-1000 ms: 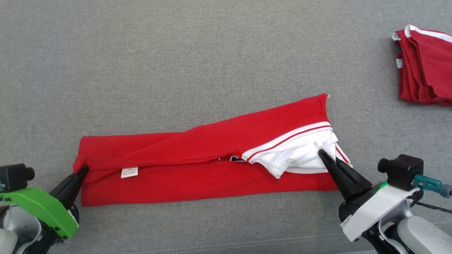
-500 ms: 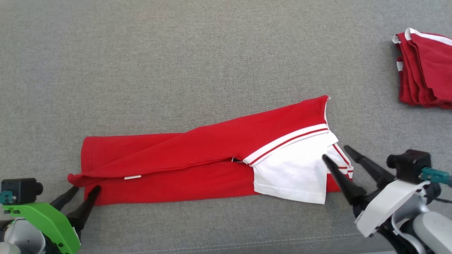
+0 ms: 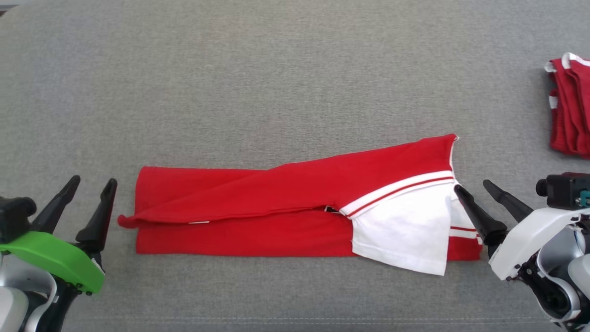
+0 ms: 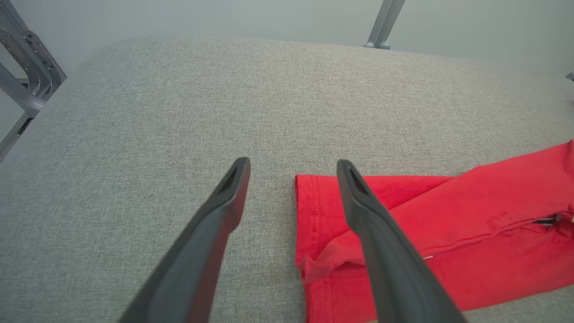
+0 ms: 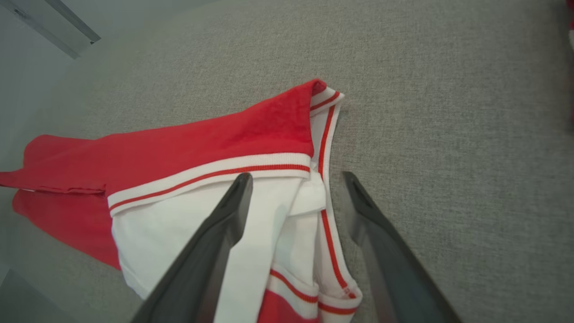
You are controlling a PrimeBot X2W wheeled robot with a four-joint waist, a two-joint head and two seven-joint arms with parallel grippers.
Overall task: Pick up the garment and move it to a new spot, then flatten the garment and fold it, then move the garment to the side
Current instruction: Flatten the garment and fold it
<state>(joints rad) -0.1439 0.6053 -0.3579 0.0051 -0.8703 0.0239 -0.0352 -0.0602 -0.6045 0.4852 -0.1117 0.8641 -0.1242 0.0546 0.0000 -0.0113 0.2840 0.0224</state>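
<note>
The garment [image 3: 286, 203] is a red shirt with a white, red-striped sleeve, folded into a long band across the grey cushion [image 3: 276, 83]. Its hem end [image 4: 323, 233] lies left, its white sleeve end [image 5: 269, 224] right. My left gripper [image 3: 94, 184] stands open just left of the hem, touching nothing. Open too, my right gripper [image 3: 472, 186] hangs at the sleeve end; one finger is over the white cloth and the other is over bare cushion. Neither holds the garment.
A stack of folded red garments [image 3: 569, 106] lies at the far right edge. Grey metal frame legs [image 4: 27, 76] stand beyond the cushion's left side, and another leg [image 4: 385, 22] stands behind it.
Both grippers opened and let go of the garment, then drew back from its ends. The folded top layer and white sleeve settled flat. The camera shifted, so the whole scene sits further right.
</note>
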